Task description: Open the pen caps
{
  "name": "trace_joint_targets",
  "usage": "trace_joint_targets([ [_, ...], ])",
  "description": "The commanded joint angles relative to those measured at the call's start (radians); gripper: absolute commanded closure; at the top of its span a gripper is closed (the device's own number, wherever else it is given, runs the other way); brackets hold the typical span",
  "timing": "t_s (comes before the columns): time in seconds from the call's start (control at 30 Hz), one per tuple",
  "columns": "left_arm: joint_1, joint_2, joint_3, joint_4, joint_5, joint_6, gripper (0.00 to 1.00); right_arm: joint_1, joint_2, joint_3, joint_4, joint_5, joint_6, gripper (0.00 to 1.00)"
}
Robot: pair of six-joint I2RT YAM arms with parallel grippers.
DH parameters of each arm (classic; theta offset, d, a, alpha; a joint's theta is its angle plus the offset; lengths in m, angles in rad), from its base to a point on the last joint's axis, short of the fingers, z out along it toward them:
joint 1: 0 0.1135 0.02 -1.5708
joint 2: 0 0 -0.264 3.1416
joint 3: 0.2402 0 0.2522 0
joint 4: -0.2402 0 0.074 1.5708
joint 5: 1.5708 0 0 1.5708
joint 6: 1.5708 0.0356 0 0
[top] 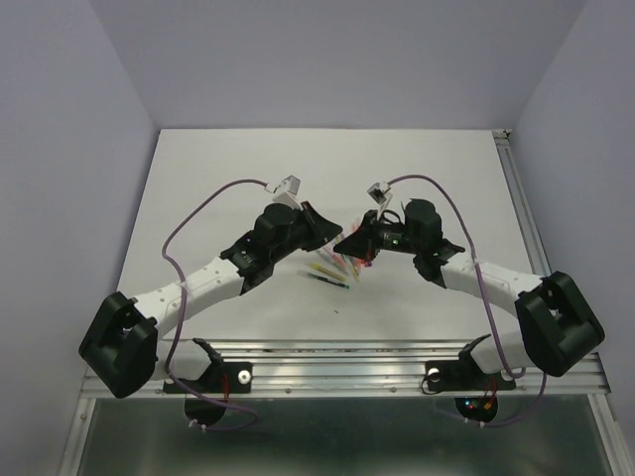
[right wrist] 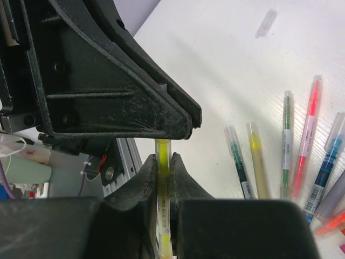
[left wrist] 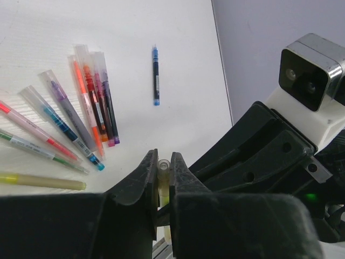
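Both grippers meet above the table, holding one yellow pen between them. My left gripper (left wrist: 163,162) is shut on its clear, faintly yellow cap (left wrist: 163,168), whose end pokes out between the fingertips. My right gripper (right wrist: 163,162) is shut on the yellow pen body (right wrist: 163,186), which runs up into the left gripper's fingers (right wrist: 135,108). In the top view the left gripper (top: 327,230) and right gripper (top: 349,244) touch tip to tip. One loose clear cap (right wrist: 266,23) lies on the table far from the pens.
Several capped coloured pens lie fanned on the white table (left wrist: 81,116), also showing in the right wrist view (right wrist: 285,145) and under the grippers in the top view (top: 332,268). A thin blue pen (left wrist: 156,75) lies apart. The metal rail (top: 337,362) borders the near edge.
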State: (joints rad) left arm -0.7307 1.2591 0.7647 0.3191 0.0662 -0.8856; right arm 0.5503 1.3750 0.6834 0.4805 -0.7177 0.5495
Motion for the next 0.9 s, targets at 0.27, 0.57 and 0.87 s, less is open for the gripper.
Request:
trace_joint_targets([
  [0.27, 0.419, -0.087, 0.096, -0.097, -0.080, 0.117, 1.00, 0.103, -0.192, -0.267, -0.010, 0.050, 0.092, 0.99],
  [0.57, 0.508, -0.049, 0.054, -0.311, -0.157, 0.166, 1.00, 0.103, -0.214, -0.194, -0.161, 0.224, 0.076, 0.99],
  [0.87, 0.533, 0.189, 0.137, -0.382, -0.180, 0.229, 0.86, 0.103, -0.159, -0.131, -0.221, 0.353, 0.036, 0.99],
])
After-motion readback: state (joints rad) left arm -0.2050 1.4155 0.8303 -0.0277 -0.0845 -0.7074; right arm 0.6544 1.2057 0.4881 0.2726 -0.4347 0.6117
